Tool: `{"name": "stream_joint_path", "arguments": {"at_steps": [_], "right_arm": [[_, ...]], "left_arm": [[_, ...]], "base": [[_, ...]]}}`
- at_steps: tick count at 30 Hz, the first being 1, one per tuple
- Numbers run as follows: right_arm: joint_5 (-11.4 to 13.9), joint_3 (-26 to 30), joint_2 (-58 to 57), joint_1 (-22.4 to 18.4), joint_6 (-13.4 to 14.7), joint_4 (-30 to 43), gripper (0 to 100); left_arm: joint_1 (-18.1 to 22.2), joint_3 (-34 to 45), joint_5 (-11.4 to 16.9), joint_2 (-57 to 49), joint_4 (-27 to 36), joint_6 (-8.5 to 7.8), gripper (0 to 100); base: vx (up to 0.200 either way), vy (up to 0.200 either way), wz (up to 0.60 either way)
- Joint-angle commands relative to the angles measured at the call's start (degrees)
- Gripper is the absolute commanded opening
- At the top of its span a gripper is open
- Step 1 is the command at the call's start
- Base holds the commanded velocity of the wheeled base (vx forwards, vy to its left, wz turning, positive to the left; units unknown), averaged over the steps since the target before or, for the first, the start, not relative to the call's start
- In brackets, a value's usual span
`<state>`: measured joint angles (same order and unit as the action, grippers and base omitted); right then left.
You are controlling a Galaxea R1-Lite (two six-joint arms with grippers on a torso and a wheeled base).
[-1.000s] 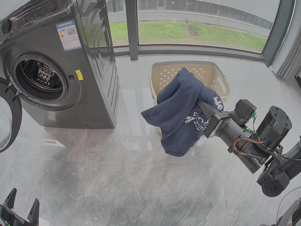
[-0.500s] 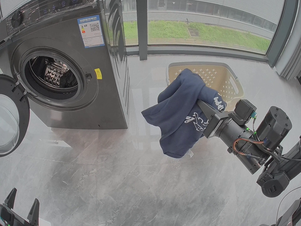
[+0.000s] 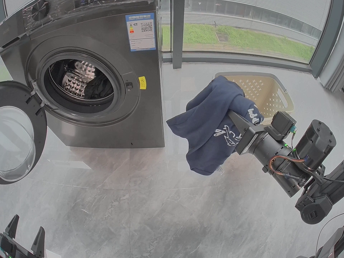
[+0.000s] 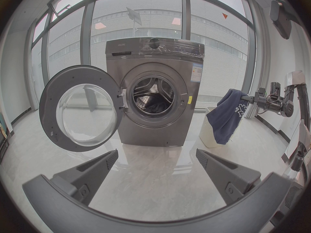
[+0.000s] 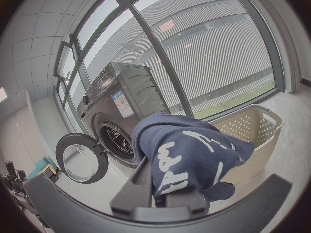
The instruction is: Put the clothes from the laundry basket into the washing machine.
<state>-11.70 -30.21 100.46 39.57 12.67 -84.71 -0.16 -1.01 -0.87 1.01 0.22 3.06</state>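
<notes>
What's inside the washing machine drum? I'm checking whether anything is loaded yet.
Through the open door, the drum shows its perforated metal wall and a dark garment lying low inside. The drum's front floor is hidden behind the opening's rim.

The right arm [image 3: 286,158] comes in from the robot's lower right. Its forearm and wrist are stretched forward and toward the robot's left, raised and roughly level. At its end the right tool [image 3: 239,123] is clamped on a navy sweatshirt [image 3: 208,126], jaws drawn together in the cloth, which drapes over them and hangs below. The left tool [image 4: 156,152] sits low at the robot's left, pointing forward, its two fingers [image 3: 37,235] spread wide apart with nothing between them.
</notes>
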Motion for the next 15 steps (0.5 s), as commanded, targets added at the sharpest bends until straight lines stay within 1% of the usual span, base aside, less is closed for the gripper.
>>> {"name": "stream_joint_path", "arguments": {"at_steps": [1, 15], "right_arm": [[0.1, -0.3, 0.0, 0.0, 0.0, 0.1, 0], [0.1, -0.3, 0.0, -0.5, 0.1, 0.0, 0]], "left_arm": [[0.0, 0.8, 0.0, -0.7, 0.0, 0.02, 100], [0.0, 0.8, 0.0, -0.7, 0.0, 0.1, 100]], "base": [[0.0, 0.2, 0.0], [0.0, 0.2, 0.0]]}}
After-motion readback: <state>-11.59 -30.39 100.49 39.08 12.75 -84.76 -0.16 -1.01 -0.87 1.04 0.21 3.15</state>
